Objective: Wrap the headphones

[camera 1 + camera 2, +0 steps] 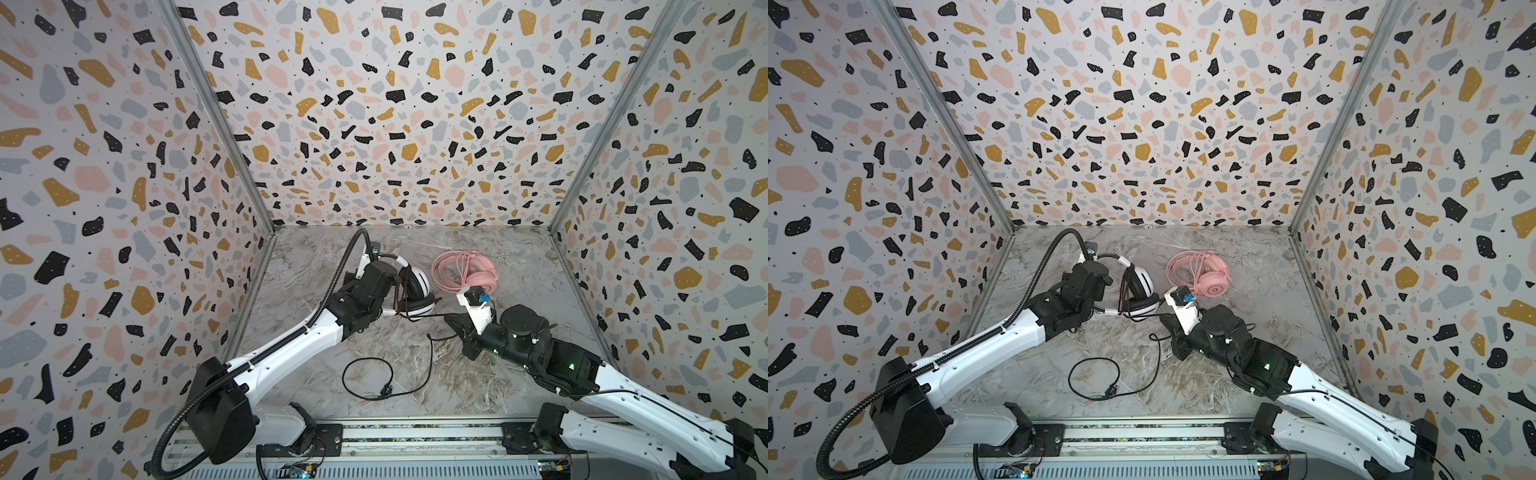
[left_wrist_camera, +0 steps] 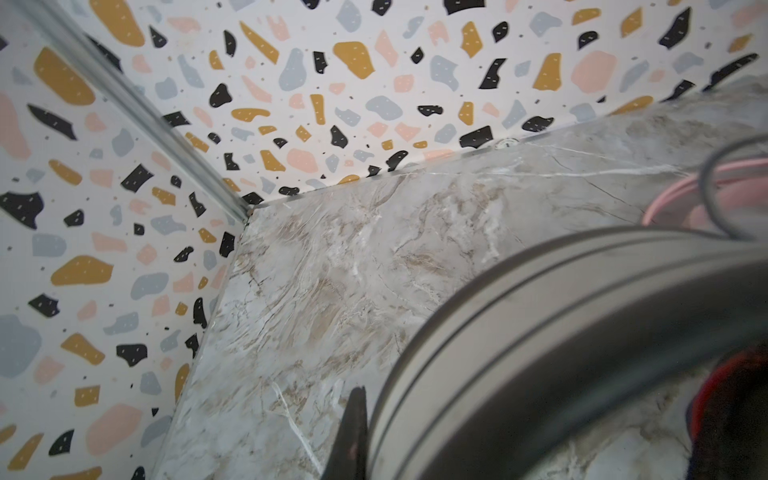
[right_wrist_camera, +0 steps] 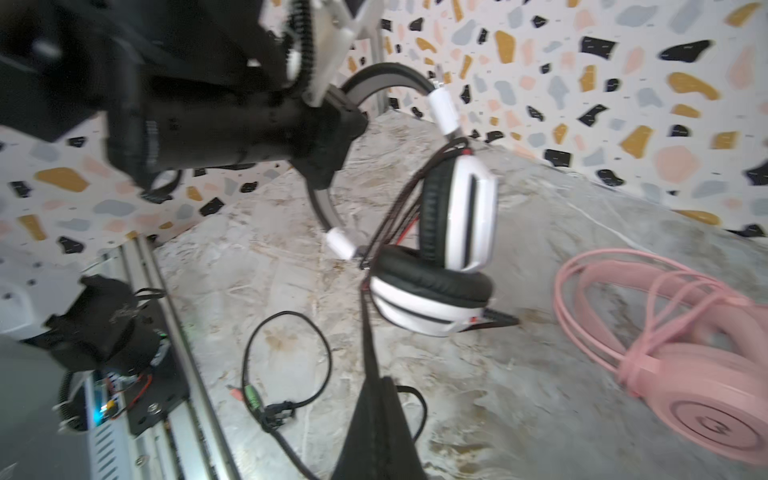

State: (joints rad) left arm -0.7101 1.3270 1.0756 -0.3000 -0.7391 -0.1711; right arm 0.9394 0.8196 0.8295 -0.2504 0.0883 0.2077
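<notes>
The white-and-black headphones (image 1: pixel 417 291) (image 1: pixel 1142 289) hang tilted just above the marble table, ear cups stacked. My left gripper (image 1: pixel 395 286) (image 1: pixel 1108 282) is shut on their grey headband (image 2: pixel 540 316), and one black finger (image 2: pixel 353 432) shows beside the band. My right gripper (image 1: pixel 449 319) (image 3: pixel 377 386) is shut on their thin black cable (image 3: pixel 365 324), which runs taut from the jaws up to the lower ear cup (image 3: pixel 428 303). The cable's remainder lies in a loose loop (image 1: pixel 368 376) ending in plugs (image 3: pixel 249 392). The pink headphones (image 1: pixel 478 276) (image 3: pixel 706 415) lie behind the right gripper with pink cable coiled on them.
Terrazzo-patterned walls close in the marble table (image 1: pixel 457 386) on the left, back and right. A metal rail (image 1: pixel 415 436) carrying both arm bases runs along the front edge. The left arm's black hose (image 1: pixel 332 291) arches over the back left of the table.
</notes>
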